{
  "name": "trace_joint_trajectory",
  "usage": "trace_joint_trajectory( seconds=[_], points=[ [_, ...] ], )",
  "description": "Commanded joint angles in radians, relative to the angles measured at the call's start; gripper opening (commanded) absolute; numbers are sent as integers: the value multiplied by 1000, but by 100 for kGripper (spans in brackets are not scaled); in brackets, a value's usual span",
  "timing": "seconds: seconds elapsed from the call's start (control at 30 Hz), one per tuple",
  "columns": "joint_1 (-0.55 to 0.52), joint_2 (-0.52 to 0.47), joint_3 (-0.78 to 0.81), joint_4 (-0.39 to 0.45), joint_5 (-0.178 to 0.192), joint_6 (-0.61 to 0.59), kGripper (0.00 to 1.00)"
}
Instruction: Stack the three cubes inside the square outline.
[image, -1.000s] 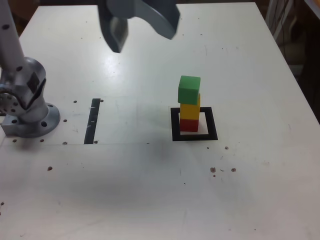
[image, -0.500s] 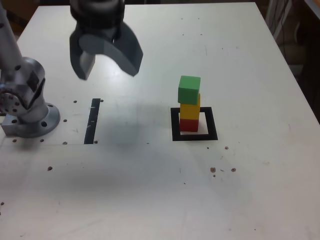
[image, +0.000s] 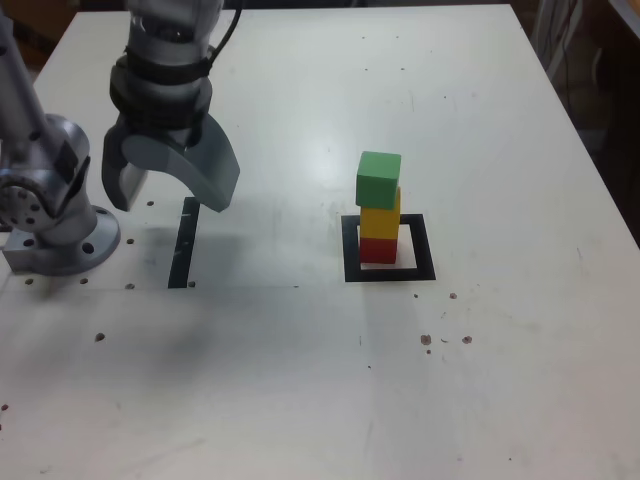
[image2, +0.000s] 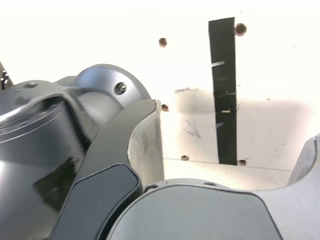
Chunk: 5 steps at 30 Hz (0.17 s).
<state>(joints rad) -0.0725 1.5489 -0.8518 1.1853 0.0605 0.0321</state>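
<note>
Since earlier, the empty, wide-open gripper has swung down toward the exterior view's left, clear of the finished stack: green cube on yellow cube on red cube, inside the square outline on the surface.

The end effector, jaws spread and empty, has swung from the far middle of the surface toward the exterior view's left and dropped, seemingly hovering over the black tape strip.
</note>
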Motion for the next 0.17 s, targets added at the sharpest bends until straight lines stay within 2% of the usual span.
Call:
trace_joint_trajectory(
  seconds=[0.0,0.13],
  points=[
    [0,-1,8,-4,-1,0,99],
    [0,2,21,-10,-1,-1,99]
  ],
)
